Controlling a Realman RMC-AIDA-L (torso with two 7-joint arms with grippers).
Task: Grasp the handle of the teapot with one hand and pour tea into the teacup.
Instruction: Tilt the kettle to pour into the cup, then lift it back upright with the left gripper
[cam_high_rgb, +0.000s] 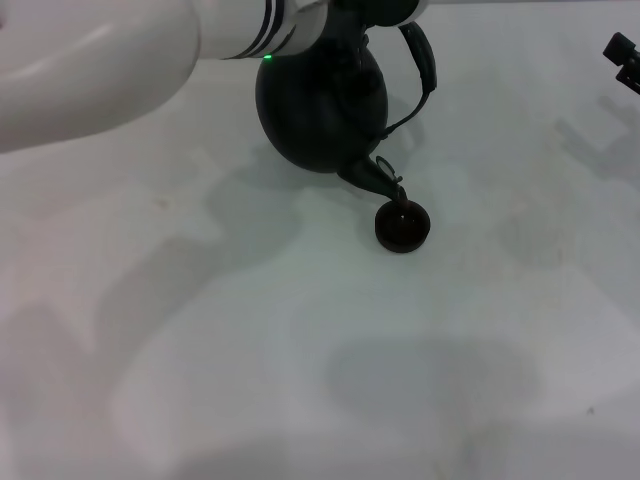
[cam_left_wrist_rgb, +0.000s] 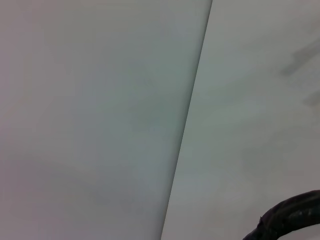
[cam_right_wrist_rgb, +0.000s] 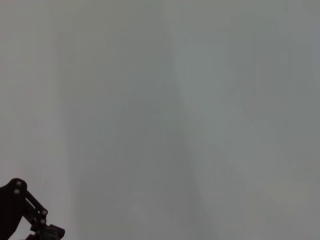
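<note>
Teapot (cam_high_rgb: 318, 105) tilted, spout down toward teacup (cam_high_rgb: 402, 225) (left gripper's state hidden; right likewise)

A pale surface (cam_left_wrist_rgb: 250, 100) fills most of the view, a thin dark line running slantwise across it. In one corner curves a rough, dark piece of the handle (cam_left_wrist_rgb: 292, 215).
</note>
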